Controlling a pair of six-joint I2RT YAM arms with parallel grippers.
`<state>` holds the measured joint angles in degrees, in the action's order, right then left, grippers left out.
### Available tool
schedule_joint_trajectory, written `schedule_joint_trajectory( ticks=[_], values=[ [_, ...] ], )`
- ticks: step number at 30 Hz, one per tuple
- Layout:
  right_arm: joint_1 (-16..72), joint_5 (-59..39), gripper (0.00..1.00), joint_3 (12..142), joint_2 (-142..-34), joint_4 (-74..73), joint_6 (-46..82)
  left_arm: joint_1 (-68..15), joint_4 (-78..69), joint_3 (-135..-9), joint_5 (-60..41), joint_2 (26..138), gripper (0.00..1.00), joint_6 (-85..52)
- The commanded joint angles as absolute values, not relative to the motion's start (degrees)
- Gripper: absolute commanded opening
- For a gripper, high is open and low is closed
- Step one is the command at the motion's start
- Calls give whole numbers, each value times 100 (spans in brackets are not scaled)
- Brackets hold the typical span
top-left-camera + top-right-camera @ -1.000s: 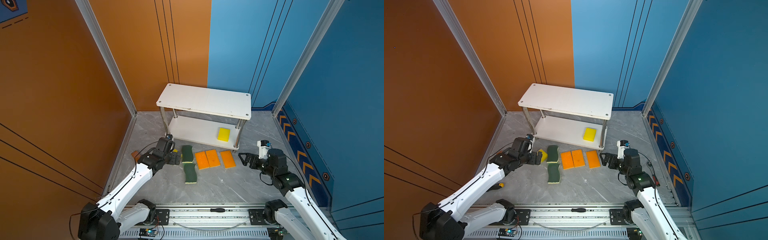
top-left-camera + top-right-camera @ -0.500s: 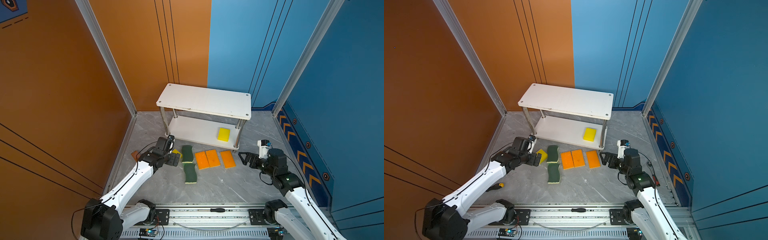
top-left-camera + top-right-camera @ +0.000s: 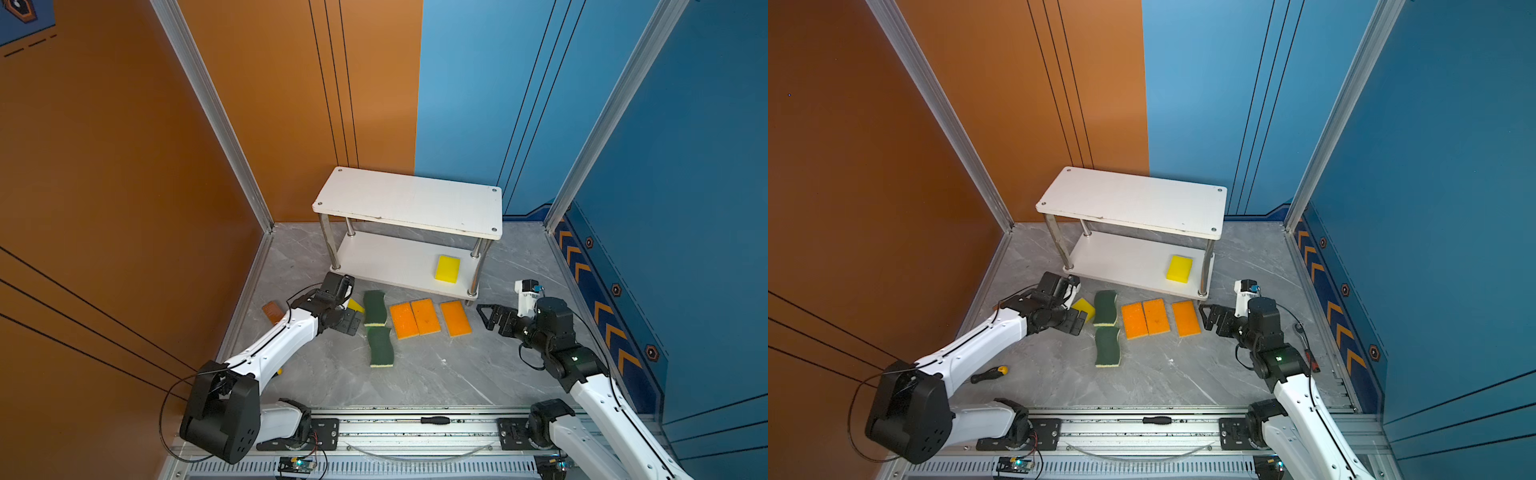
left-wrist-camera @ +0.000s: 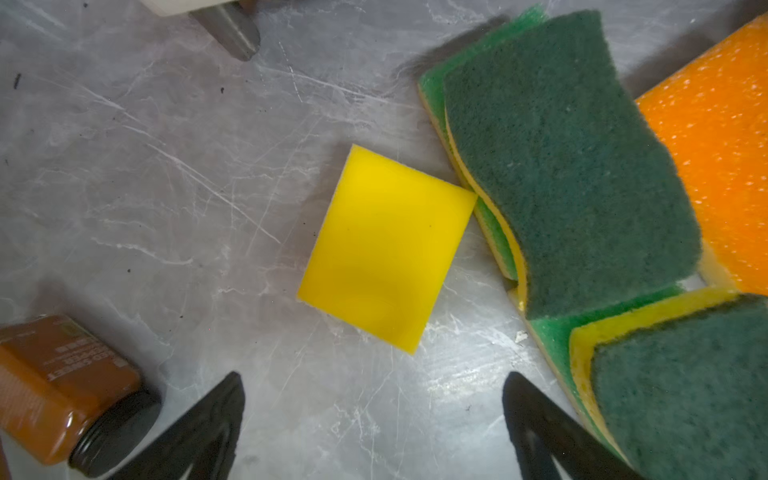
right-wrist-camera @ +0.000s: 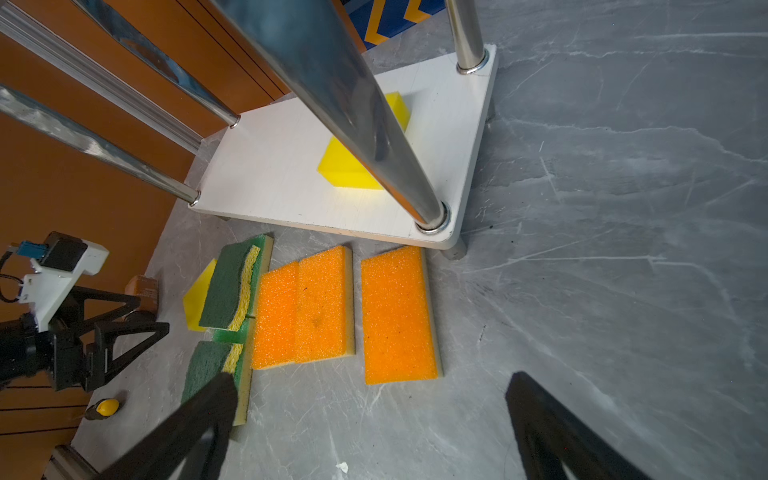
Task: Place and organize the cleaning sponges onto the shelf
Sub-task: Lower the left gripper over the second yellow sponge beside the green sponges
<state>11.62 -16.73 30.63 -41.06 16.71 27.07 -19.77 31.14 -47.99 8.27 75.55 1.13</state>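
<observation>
1. Your left jaws stand wide apart and empty, low over the table, with a plain yellow sponge lying just ahead of them.
2. Its corner touches a dark-green wavy sponge stacked on a light-green sponge; a second such pair lies nearer the table's front edge.
3. Your right jaws are also spread, holding nothing, near three orange sponges lying flat.
4. The shelf stands by the far edge; another yellow sponge sits at its lower board's right end.
</observation>
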Motion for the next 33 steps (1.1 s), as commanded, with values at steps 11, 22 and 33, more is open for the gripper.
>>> schedule_joint_trajectory(
  ticks=[11, 22, 33],
  values=[
    [1160, -1749, 100, 3012, -4202, 1512, 2733, -1732, 3234, -5228, 601, 8161, 98, 498],
    [1151, -1688, 100, 2993, -4175, 1526, 2716, -1704, 3233, -5421, 382, 8547, 98, 817],
    [1151, -1688, 100, 3018, -4201, 1534, 2725, -1736, 3226, -5450, 387, 8799, 98, 922]
  ],
)
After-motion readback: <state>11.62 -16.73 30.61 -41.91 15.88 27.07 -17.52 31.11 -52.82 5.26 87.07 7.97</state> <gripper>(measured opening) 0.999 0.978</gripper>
